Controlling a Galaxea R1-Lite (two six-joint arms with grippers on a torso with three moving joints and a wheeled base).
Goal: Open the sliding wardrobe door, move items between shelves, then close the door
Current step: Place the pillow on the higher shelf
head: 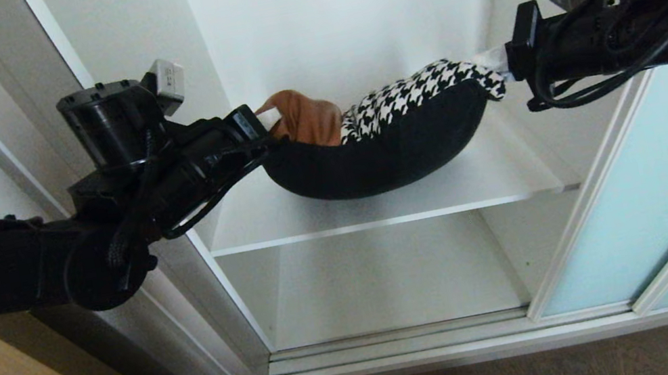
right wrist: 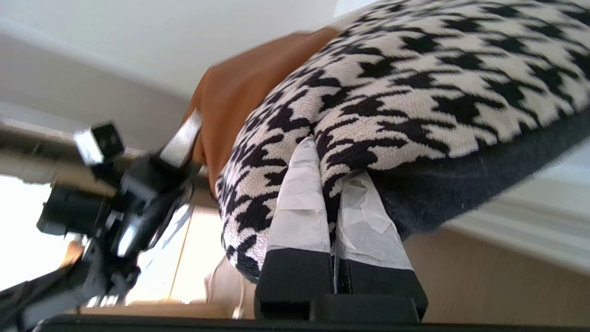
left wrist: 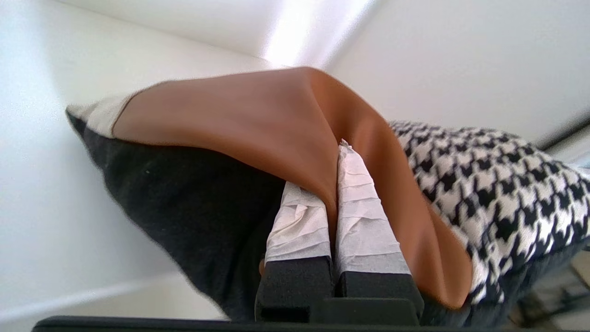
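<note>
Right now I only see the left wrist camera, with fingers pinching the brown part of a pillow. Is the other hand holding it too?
Observer: Yes, the right gripper pinches the cushion by its houndstooth corner.
Operator: Is the pillow lying on a shelf?
Observer: It hangs sagging between the left gripper and the right one, over the upper shelf.
Operator: Is the door open?
Observer: Yes, the sliding wardrobe door stands off to the right.
</note>
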